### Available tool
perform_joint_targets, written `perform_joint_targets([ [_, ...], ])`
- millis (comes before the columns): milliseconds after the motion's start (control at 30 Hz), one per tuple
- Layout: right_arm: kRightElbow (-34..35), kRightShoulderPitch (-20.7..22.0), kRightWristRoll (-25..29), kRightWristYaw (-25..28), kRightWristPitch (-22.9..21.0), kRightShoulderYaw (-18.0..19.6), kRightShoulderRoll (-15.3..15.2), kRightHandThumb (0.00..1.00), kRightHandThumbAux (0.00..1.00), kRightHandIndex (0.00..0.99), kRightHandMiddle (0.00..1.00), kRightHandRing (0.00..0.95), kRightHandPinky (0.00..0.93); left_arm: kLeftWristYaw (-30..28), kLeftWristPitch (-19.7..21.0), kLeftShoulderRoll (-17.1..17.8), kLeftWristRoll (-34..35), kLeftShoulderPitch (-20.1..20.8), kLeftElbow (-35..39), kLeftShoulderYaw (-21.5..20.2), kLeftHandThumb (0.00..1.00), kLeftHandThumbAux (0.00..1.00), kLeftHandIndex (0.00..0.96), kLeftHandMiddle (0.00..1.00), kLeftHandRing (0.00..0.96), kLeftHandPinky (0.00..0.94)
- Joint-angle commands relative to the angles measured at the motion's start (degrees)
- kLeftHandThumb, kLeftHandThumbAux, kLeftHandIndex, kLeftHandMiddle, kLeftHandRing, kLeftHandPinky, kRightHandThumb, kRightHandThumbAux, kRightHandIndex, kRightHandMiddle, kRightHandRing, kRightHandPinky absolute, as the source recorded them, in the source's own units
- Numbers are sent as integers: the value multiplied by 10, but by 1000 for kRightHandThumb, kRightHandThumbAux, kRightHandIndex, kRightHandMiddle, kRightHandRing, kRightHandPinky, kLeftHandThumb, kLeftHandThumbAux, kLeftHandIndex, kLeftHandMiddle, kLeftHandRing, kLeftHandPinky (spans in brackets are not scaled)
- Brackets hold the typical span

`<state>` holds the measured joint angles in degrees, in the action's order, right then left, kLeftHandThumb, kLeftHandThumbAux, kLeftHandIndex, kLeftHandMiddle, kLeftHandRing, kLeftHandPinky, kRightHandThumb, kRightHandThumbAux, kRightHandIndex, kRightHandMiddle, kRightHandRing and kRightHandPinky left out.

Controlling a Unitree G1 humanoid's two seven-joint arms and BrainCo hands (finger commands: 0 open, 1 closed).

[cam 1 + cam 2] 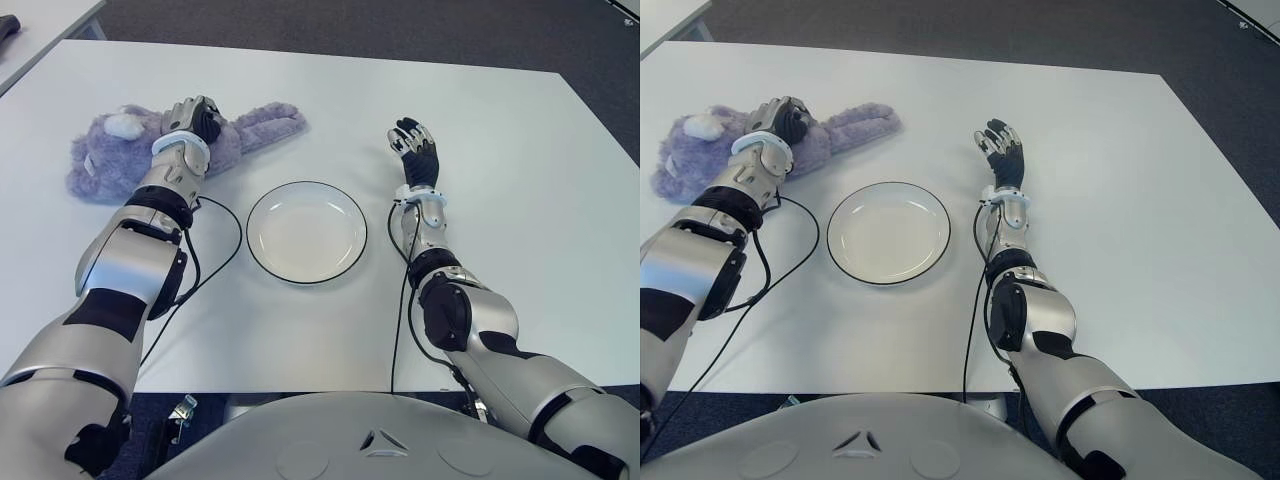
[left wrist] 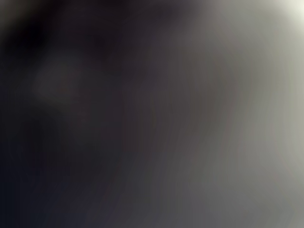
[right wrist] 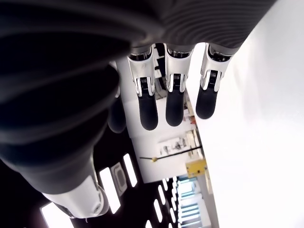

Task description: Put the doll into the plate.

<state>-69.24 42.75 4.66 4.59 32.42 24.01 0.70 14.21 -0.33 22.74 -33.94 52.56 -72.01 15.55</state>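
The doll [image 1: 130,150], a purple plush, lies on the white table [image 1: 500,150] at about 10 o'clock from the plate [image 1: 306,232], well apart from its rim. The left hand [image 1: 192,122] sits on top of the doll's middle, fingers pressed down into the fur; its head shows at 9 o'clock of the hand and a limb stretches out at 3 o'clock. Whether the fingers have closed on the plush I cannot tell, as the left wrist view is only a dark blur. The plate holds nothing. The right hand [image 1: 413,140] shows at 2 o'clock of the plate, fingers [image 3: 174,107] extended and loose, holding nothing
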Motion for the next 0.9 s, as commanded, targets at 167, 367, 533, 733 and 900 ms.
perform_joint_targets([
  [167,-68,-146,14,-12,2,11,25,244,808,246,216,172,196,-2,35,-32,21,-94,-50,-5,847,663,409,542,786,793],
  [367,-68,-145,14,-16,-3,11,25,250,811,252,220,175,196,3,33,-32,19,-94,-50,-6,847,663,408,539,777,771],
  [533,-69,-145,13,-17,-3,10,25,258,806,254,221,176,198,6,32,-32,20,-94,-50,-8,846,664,407,537,779,783],
  [733,-69,-144,12,-19,-4,8,26,270,808,254,225,180,201,10,29,-32,22,-93,-50,-11,846,664,407,532,772,769],
  [900,-69,-144,12,-21,-5,7,26,279,811,252,227,183,203,15,26,-32,24,-93,-50,-14,848,663,407,536,783,805],
])
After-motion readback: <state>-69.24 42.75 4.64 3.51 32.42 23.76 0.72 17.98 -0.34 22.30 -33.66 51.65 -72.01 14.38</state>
